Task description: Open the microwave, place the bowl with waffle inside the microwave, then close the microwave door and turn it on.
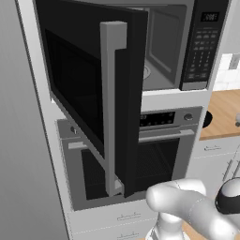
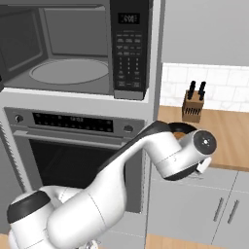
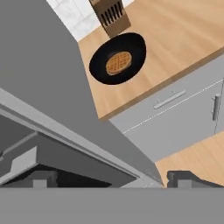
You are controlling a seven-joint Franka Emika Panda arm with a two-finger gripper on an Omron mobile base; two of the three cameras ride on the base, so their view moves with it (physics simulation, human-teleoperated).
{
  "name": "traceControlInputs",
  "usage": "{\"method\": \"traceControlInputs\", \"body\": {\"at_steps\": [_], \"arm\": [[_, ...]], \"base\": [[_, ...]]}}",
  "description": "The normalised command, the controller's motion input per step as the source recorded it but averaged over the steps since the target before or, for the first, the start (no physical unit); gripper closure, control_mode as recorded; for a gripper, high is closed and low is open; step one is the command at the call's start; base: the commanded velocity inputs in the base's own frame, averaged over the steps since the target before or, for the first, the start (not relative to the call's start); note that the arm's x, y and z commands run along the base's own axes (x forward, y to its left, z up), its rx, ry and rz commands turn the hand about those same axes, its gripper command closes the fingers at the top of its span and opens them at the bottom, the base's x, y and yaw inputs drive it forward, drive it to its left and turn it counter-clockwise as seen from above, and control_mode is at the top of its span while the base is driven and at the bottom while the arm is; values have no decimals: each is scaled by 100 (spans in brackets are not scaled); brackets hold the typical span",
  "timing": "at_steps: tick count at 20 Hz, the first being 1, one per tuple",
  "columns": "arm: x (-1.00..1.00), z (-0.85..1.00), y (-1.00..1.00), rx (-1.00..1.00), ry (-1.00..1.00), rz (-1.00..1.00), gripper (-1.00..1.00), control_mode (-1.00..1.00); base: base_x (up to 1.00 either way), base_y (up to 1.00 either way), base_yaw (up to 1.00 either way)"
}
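Observation:
The microwave [image 1: 161,44] stands open, its door [image 1: 75,79] swung out toward me with the tall silver handle [image 1: 111,108] on its free edge. Its grey cavity and turntable [image 2: 68,70] hold nothing, and the keypad strip [image 2: 129,48] sits to their right. A black bowl [image 3: 118,61] with a round waffle [image 3: 119,62] in it rests on the wooden counter [image 3: 175,35], right of the oven column. My gripper [image 3: 114,180] is open with nothing between its dark fingertips [image 3: 188,177]. It hangs in front of the cabinets, short of the bowl. In the right base view my arm covers most of the bowl [image 2: 181,128].
A steel-fronted oven [image 1: 140,154] with a horizontal handle sits below the microwave. A wooden knife block [image 2: 193,104] stands on the counter just behind the bowl. Grey drawers with bar handles [image 3: 168,99] run under the counter. The open door juts into the space left of my arm.

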Motion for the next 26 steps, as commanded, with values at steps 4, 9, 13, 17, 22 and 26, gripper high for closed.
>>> {"method": "traceControlInputs", "body": {"at_steps": [4,9,13,17,22,26], "arm": [[43,-20,0,1,0,0,-100,-100],[36,-22,-3,11,0,0,-100,-100],[10,-26,-22,24,0,3,-100,-100],[0,-31,-22,22,0,4,-100,-100],[0,-34,-11,15,0,2,-100,-100],[0,-41,-4,8,0,2,-100,-100]], "base": [[0,0,0],[0,0,0],[0,0,0],[0,0,0],[0,0,0],[0,0,0]]}}
